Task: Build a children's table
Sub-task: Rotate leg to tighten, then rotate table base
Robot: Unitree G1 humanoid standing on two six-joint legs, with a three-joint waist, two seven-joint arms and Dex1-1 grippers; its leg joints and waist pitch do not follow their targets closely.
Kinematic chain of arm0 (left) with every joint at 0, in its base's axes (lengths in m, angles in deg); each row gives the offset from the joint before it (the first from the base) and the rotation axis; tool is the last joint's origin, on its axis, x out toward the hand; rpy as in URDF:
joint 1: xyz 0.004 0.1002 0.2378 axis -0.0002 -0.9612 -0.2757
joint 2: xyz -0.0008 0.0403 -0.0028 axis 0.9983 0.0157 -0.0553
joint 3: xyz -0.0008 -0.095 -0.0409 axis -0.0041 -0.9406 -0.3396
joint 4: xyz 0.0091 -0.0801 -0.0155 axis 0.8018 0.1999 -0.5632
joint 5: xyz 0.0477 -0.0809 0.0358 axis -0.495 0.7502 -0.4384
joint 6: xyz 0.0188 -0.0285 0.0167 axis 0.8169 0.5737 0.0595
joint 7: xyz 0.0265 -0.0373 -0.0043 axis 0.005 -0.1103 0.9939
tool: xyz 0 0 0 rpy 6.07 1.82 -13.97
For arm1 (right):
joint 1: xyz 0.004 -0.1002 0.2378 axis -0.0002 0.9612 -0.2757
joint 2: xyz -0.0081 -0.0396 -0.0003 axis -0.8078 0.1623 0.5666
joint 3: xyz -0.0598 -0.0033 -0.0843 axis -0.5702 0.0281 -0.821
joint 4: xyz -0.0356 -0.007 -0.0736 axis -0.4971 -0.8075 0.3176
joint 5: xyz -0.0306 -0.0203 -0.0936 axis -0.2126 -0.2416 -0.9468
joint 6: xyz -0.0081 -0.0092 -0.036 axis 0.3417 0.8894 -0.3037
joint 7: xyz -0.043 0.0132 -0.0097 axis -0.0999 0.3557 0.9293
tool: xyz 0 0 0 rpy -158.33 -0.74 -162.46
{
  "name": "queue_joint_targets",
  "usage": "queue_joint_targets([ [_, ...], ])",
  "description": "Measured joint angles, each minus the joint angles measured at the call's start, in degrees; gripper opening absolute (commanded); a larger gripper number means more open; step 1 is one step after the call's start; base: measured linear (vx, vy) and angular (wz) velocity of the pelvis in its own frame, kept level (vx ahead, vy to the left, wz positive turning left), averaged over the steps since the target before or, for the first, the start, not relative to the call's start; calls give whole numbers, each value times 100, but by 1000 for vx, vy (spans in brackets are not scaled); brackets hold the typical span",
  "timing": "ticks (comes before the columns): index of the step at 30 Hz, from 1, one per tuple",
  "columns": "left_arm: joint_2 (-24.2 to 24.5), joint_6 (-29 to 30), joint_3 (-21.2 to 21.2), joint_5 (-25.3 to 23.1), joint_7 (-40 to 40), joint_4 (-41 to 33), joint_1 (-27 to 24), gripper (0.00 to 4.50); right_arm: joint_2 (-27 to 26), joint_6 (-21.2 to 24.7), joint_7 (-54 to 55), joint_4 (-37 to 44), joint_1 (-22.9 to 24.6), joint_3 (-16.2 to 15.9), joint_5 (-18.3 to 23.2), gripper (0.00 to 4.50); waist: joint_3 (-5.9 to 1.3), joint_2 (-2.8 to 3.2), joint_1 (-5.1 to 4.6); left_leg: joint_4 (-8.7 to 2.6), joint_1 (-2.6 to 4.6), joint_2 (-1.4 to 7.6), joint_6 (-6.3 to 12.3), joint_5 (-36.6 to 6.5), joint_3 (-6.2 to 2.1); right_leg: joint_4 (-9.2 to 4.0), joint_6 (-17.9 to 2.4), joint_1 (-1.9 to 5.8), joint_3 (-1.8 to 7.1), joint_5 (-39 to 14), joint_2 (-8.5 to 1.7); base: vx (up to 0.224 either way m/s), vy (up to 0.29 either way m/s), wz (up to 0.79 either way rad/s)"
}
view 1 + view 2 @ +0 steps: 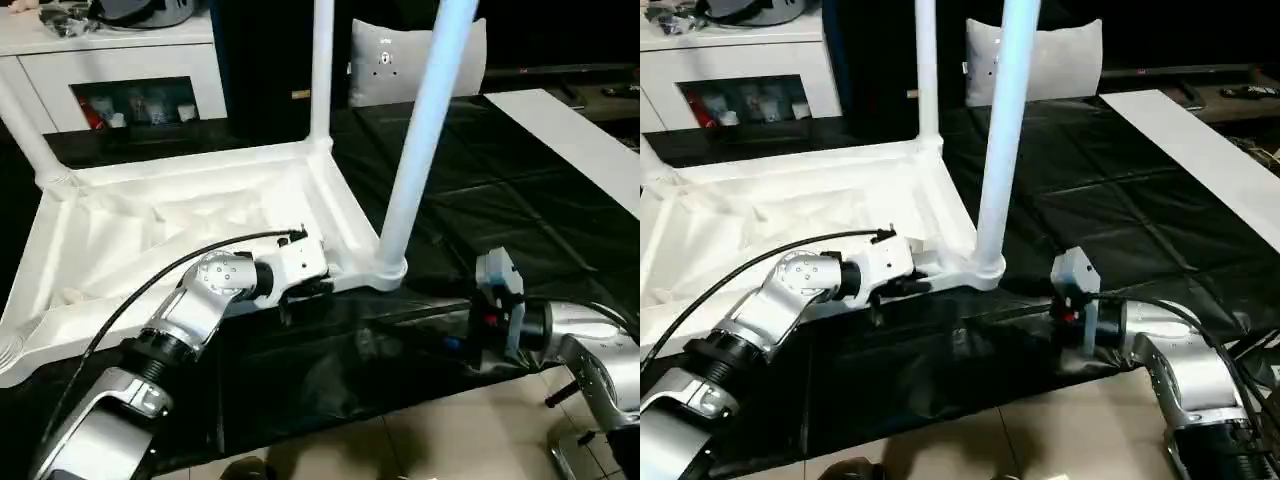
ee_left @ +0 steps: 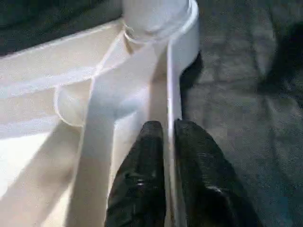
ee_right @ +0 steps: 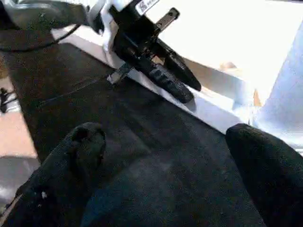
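Here the children's table [image 1: 190, 225] lies upside down on a black sheet [image 1: 480, 200] spread over a raised work table, ribbed underside up, with legs standing in corner sockets: one at the near right corner [image 1: 420, 130], one at the far right corner [image 1: 321, 70], and one at the far left corner, leaning out past the picture edge [image 1: 22, 125]. The left end effector [image 2: 168, 165] sits at the near rim of the tabletop, close beside the near right leg; in the left wrist view its two black fingers [image 2: 142, 175] straddle the thin white rim wall, one on each side, nearly together with the rim between them. Whether they press the rim or only bracket it, cannot tell. The right end effector [image 3: 165, 179] hangs over the black sheet just in front of the table's near edge, fingers spread wide apart, nothing between them; the right wrist view looks across at the left end effector and the base of the near right leg. Behind the table stand a white cabinet [image 1: 110, 70] and a white cushion [image 1: 400, 60]. Pale floor tiles [image 1: 440, 430] show at the sheet's near edge.
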Motion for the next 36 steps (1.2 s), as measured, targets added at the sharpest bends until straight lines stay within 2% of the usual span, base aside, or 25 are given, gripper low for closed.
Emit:
queue_joint_targets([
  [3,-70,73,-150,97,197,-50,-9,104,-264,283,402,273,5,1,91,450,1,8,-2,-4,-1,5,-1,0,-1,0,1,-3,-2,-1,5,0,0,0],
  [4,-78,99,-196,141,249,-93,-19,131,-328,422,481,341,5,-4,148,450,1,14,-1,-4,-3,5,-1,0,-1,0,1,-4,-2,-1,5,0,0,0],
  [6,-73,211,-418,240,440,-304,-92,141,-431,758,588,441,3,-27,309,450,0,18,-2,-3,-3,5,0,0,-1,-1,-7,-3,-1,4,5,0,0,0],
  [9,-12,470,-819,455,633,-816,-406,149,-681,992,684,638,0,-136,461,450,-2,23,-38,-6,-3,5,-1,-1,-2,-1,-19,-4,-2,11,5,0,0,0],
  [10,-5,536,-902,511,664,-944,-503,175,-727,1005,707,697,5,-188,465,450,-1,26,-39,-6,-3,4,-1,-1,-1,-2,-14,-4,-2,8,5,0,0,0],
  [11,23,659,-1042,630,679,-1220,-712,175,-886,1012,808,757,-8,-223,493,450,0,27,-47,-7,-3,5,-1,-1,-2,-4,5,-4,-2,-4,5,0,0,0],
  [14,98,989,-1264,885,693,-1956,-1218,201,-1323,978,1225,750,-81,-295,473,450,4,34,-106,-7,-4,3,-2,-1,-3,-3,7,-5,-1,-4,5,0,0,0],
  [15,119,1043,-1281,891,699,-2058,-1266,214,-1359,976,1309,726,-134,-309,440,450,7,38,-92,-5,-8,2,-2,-1,-4,-3,7,-4,-1,-5,4,0,0,0],
  [16,214,1121,-1379,887,765,-2337,-1477,222,-1531,915,1504,576,-296,-317,386,450,8,46,-111,-7,-5,0,-3,-1,-4,-3,7,-4,3,-4,3,0,0,0],
  [18,370,1294,-1601,894,884,-2991,-2087,232,-1951,718,2038,223,-578,-214,282,450,7,57,-210,-7,2,0,-3,-1,-6,-3,6,-5,3,-4,3,0,0,0],
  [22,412,1703,-1765,1090,905,-3627,-2781,269,-2232,599,2532,-74,-664,-191,118,450,11,61,-172,-11,-6,-1,-4,-2,-11,-4,14,-9,3,-9,5,0,0,0],
  [24,581,1901,-1800,1333,740,-4326,-3329,277,-2463,418,3107,-508,-811,-204,-168,450,11,61,-191,-12,-8,-2,-11,-7,-11,-6,17,-12,6,-11,5,0,0,0],
  [25,607,1963,-1773,1403,672,-4501,-3442,304,-2460,363,3236,-646,-840,-182,-256,450,13,60,-186,-15,-11,-4,-11,-7,-10,-9,18,-13,7,-12,5,0,0,0],
  [26,653,2049,-1767,1490,610,-4649,-3531,309,-2486,285,3386,-780,-866,-168,-331,450,14,60,-151,-17,-12,-4,-11,-7,-10,-9,19,-14,6,-12,5,0,0,0],
  [28,741,2174,-1770,1568,564,-4810,-3615,315,-2518,198,3549,-938,-944,-152,-381,450,14,60,-138,-17,-8,-5,-11,-7,-11,-8,19,-13,9,-12,6,0,0,0],
  [29,818,2253,-1771,1594,523,-4873,-3651,346,-2529,139,3677,-1095,-1058,-138,-447,450,14,60,-139,-15,-6,-5,-12,-7,-11,-6,19,-13,11,-12,7,0,0,0],
  [32,1133,2368,-1755,1639,278,-4946,-3856,354,-2527,115,3962,-1408,-1320,33,-529,450,14,60,-147,-15,-4,-11,-12,-7,-11,-7,19,-12,22,-12,8,0,0,0],
  [36,1385,2100,-1601,1217,282,-4225,-4060,378,-2540,-88,4277,-1848,-1592,181,-602,450,16,65,-146,-15,-5,-17,-12,-7,-11,-9,20,-10,27,-13,8,0,0,0],
])
